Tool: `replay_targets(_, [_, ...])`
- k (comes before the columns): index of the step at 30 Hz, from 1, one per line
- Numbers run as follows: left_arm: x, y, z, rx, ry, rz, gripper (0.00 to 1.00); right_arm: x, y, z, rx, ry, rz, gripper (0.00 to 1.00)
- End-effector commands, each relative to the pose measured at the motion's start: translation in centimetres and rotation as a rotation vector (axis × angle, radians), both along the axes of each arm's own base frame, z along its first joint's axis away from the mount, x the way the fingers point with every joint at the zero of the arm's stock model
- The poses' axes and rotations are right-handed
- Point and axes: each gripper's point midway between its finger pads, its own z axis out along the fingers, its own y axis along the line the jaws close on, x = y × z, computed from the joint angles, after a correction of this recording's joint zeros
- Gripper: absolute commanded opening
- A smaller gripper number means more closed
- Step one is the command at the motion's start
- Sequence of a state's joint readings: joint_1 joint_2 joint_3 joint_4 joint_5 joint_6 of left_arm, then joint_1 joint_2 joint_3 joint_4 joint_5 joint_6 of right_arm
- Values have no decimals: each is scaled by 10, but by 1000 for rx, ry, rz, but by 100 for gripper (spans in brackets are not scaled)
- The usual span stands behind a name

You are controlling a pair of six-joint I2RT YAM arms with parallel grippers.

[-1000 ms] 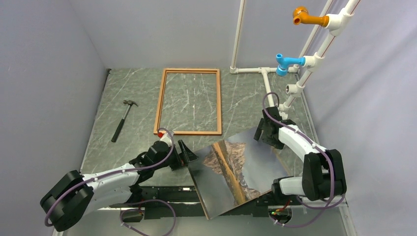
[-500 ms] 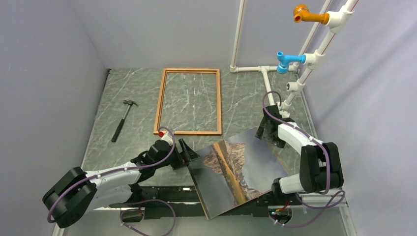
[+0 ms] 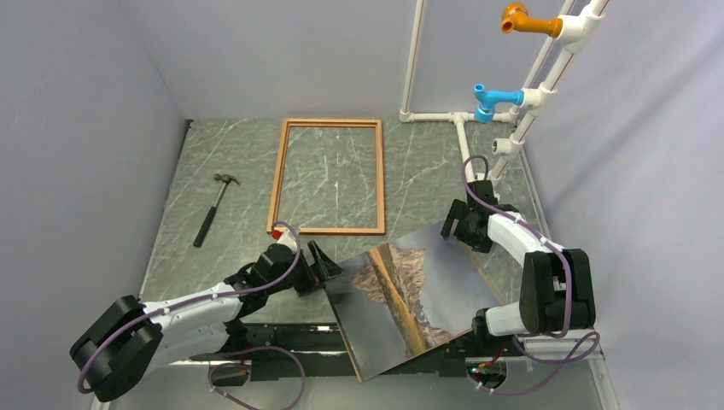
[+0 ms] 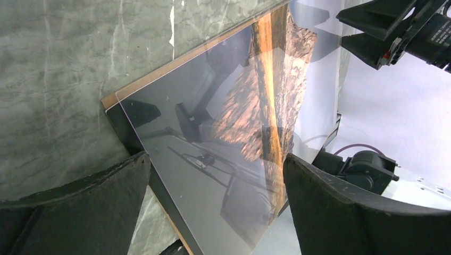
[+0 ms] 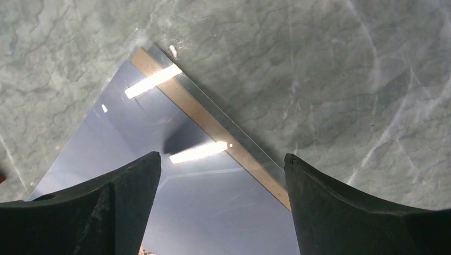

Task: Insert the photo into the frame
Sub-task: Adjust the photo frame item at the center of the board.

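The photo [image 3: 410, 290], a glossy mountain-and-lake print, lies face up and skewed at the near middle of the table, its near corner past the table's edge. The frame [image 3: 275, 175], thin reddish-brown moulding, lies flat beyond it with nothing inside. My left gripper [image 3: 323, 266] stands open at the photo's left corner; in the left wrist view [image 4: 215, 158] the photo [image 4: 223, 122] shows between the fingers. My right gripper [image 3: 452, 229] hangs open over the far right corner, where the photo [image 5: 133, 138] fills the gap between its fingers [image 5: 222, 156].
A brown backing board [image 5: 213, 125] sticks out from under the photo, and a clear pane lies on top of the photo. A hammer [image 3: 213, 209] lies at the left. A white pipe rack [image 3: 465, 149] with blue [image 3: 491, 96] and orange [image 3: 525, 19] fittings stands at the back right, close to my right arm.
My right arm has edged slightly right and farther back. The pipe rack's upper part with its fittings has shifted a little up and left. The left arm and the photo are unchanged.
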State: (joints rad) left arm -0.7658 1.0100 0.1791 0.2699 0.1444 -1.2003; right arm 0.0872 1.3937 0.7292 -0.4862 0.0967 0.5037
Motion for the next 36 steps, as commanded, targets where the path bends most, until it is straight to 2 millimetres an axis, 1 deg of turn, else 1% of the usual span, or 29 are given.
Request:
replay_targets(1, [-6,12,-13,49,40,28,99,-4,40,4,189,12,135,86])
replay_targets(7, [-5,12,-7,29,11,23,99,-16,54,14,265,0,174,83])
replay_targets(12, [-7,11,-9,29,24,18,99,-27,57,18,281,6,190,82])
replay_targets(15, [-7,10,-7,13,20,18,99,-32,61,23,301,-1,206,82])
replay_targets(19, [-6,7,6,-52,-23,20,100,-39,72,29,349,-8,246,82])
replay_targets(23, [-6,9,14,-94,-51,34,99,-46,80,32,382,-6,275,81])
replay_targets(32, [-4,24,26,-87,-94,98,98,-55,95,33,443,0,315,81])
replay_targets(35, [-3,33,32,-66,-105,128,98,-54,98,35,439,-8,329,81])
replay_targets(36, [-4,37,31,-45,-97,140,98,-54,99,37,440,-10,335,81])
